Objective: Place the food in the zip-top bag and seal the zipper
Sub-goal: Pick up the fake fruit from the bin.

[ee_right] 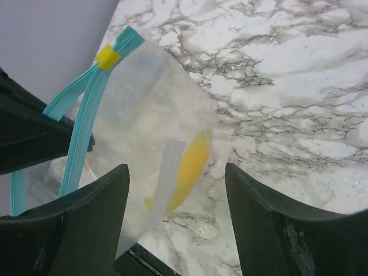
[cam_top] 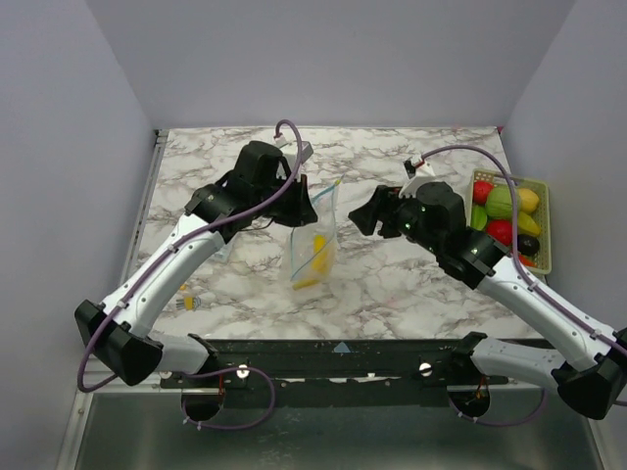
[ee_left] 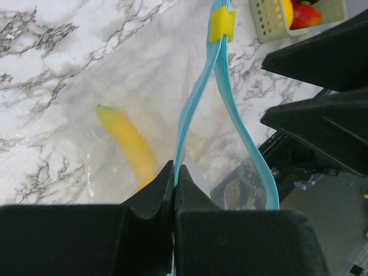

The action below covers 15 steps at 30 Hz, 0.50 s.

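Note:
The clear zip-top bag [cam_top: 315, 247] hangs upright over the table's middle with a yellow toy banana [cam_top: 315, 257] inside. My left gripper [cam_top: 304, 208] is shut on one strip of the teal zipper [ee_left: 198, 98], as the left wrist view [ee_left: 174, 171] shows. The two strips part near my jaws and meet at the yellow slider [ee_left: 221, 24]. My right gripper [cam_top: 364, 217] is open and empty just right of the bag. In the right wrist view [ee_right: 176, 165] the bag [ee_right: 149, 115] and banana [ee_right: 192, 167] lie beyond its fingers. More food [cam_top: 502, 231] lies in the basket.
A yellow-green mesh basket [cam_top: 542, 227] with red, green, yellow and dark toy foods stands at the table's right edge. A small yellow item [cam_top: 186, 302] lies at the left near the left arm. Grey walls surround the marble table [cam_top: 392, 284].

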Available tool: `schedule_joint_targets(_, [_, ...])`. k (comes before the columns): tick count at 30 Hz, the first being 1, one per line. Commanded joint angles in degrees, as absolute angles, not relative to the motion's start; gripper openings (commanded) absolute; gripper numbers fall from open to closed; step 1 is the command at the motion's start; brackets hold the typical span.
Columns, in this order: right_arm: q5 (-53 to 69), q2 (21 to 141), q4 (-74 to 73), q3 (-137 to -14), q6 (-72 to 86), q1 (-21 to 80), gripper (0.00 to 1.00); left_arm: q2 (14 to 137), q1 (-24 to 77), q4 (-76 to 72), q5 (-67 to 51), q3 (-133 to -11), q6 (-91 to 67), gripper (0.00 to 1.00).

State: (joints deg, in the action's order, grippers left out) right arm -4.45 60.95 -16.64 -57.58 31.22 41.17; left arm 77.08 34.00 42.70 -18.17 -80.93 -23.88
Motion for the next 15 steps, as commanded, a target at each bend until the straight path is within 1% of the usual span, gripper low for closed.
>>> schedule_joint_targets(1, [-6.6, 61.0, -21.2, -61.4, 31.4, 41.2, 0.71, 77.5, 35.9, 42.1, -14.1, -81.3, -26.5, 0.0])
schedule_joint_targets(4, [-3.7, 62.6, -22.2, -62.9, 31.4, 41.2, 0.71, 85.4, 35.9, 45.8, -15.8, -83.4, -26.1, 0.0])
schedule_joint_targets(7, [-3.2, 62.5, -22.3, -62.0, 32.2, 41.2, 0.71, 88.2, 35.9, 44.7, -18.8, -82.9, -26.4, 0.0])
schedule_joint_targets(8, [-5.1, 62.3, -23.3, -61.7, 33.1, 41.2, 0.71, 87.7, 35.9, 43.0, -18.8, -81.7, -26.9, 0.0])
schedule_joint_targets(11, [-16.5, 60.7, -28.0, -61.9, 36.6, 41.2, 0.72, 86.8, 35.9, 42.4, -18.7, -81.6, -26.7, 0.0])
schedule_joint_targets(12, [-18.8, 60.6, -29.1, -62.2, 36.5, 41.2, 0.76, 86.6, 35.9, 42.6, -18.5, -81.9, -26.6, 0.0])
schedule_joint_targets(15, [-27.8, 61.2, -34.0, -63.9, 38.2, 40.9, 0.8, 87.0, 35.9, 45.1, -17.1, -84.8, -26.1, 0.0])
